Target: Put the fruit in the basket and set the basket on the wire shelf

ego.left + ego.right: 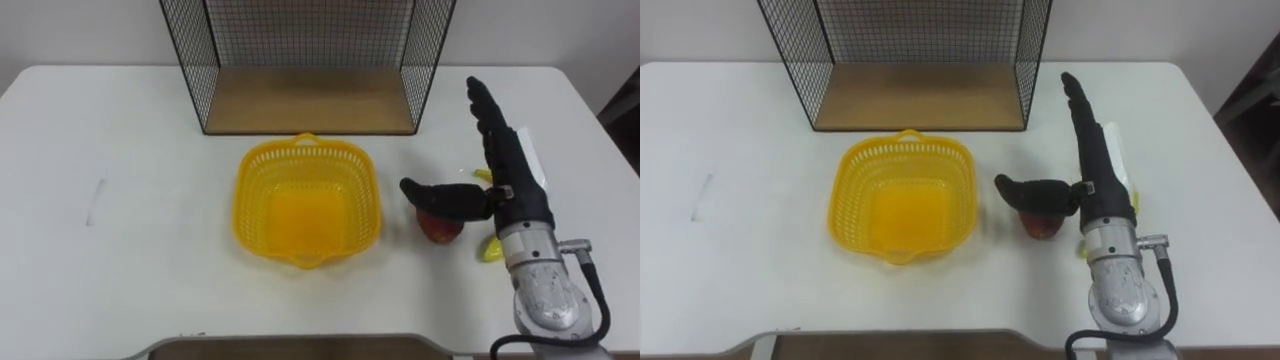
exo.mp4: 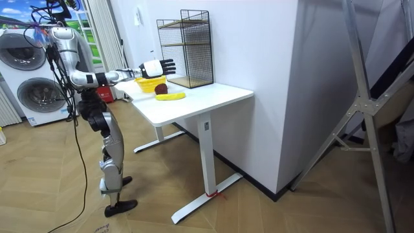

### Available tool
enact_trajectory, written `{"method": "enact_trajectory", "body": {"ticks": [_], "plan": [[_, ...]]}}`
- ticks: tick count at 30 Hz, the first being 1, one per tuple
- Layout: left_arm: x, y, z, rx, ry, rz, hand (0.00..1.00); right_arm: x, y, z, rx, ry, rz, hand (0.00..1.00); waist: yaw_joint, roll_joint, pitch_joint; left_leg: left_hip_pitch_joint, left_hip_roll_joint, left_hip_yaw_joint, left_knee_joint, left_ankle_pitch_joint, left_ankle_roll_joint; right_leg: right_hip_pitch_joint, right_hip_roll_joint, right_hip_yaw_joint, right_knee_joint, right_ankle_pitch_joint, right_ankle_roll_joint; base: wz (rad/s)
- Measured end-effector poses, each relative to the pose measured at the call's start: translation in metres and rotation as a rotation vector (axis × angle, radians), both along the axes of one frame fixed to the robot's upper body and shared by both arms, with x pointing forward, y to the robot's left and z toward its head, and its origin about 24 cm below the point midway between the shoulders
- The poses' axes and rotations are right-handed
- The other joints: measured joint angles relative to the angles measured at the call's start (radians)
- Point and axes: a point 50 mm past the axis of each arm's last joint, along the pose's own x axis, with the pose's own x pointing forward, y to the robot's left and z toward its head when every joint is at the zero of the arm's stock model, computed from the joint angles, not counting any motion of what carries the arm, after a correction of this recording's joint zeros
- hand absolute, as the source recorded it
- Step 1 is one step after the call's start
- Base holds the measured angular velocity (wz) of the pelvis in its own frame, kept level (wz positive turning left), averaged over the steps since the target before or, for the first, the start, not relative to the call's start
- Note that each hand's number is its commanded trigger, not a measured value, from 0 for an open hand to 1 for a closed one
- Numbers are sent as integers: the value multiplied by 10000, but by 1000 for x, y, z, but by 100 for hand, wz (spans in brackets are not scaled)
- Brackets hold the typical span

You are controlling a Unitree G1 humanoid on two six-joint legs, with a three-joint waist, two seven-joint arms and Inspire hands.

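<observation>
The robot stands at one long side of a white tabletop [image 1: 120, 150], its right arm reaching out over it. The right hand [image 1: 513, 178] is held flat, with straight fingers lying side by side and pointing toward the far edge, and the thumb [image 1: 445, 195] stuck out sideways to the robot's left. It grips nothing. The thumb lies across the top of a red apple [image 1: 440, 230] that sits on the tabletop just right of the basket [image 1: 300, 150]; whether the thumb touches the apple cannot be told. A banana [image 1: 490, 250] lies on the tabletop under the hand and wrist, with yellow bits showing on either side of the arm. In the room view the banana [image 2: 170, 96] lies in full length near the table's edge, with the apple [image 2: 161, 88] just behind it. The yellow basket stands upright in the middle of the tabletop, apart from both fruits. Behind it, at the far edge, is the wire shelf [image 1: 310, 100], with a wooden bottom board and black mesh walls, its open side facing the basket.
</observation>
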Motion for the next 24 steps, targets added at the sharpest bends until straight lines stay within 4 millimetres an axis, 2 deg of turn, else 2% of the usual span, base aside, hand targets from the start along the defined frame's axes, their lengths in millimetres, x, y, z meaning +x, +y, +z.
{"method": "enact_trajectory", "body": {"ticks": [6, 11, 16, 24], "plan": [[-1, 0, 0, 9, 8, 10, 0, -1, -2, -7, -12, 281, -94, 0, -8, -5, 10, 6, 4, -2, 34, 0, 0, 22, 0, 1, 6, 2, -4, 0], [-1, 0, 0, 31, 20, -17, 0, -3, -3, -9, -27, 401, -125, 0, 0, -87, 35, -37, 1, -2, 28, -1, 1, -64, -3, 17, -11, 2, -7, 0], [0, 1, 0, 62, 23, -48, 0, -6, -7, -29, -64, 1322, -146, 0, 70, -255, 23, -132, 0, 13, 51, -1, 1, -92, -1, 28, -12, 2, -5, 0], [1, 1, 0, -161, 114, -68, 0, -10, -9, -43, -491, 2072, 80, 0, 93, -260, 14, -362, 8, -103, 220, -19, 12, -114, -14, -159, -15, 3, -6, 6]]}}
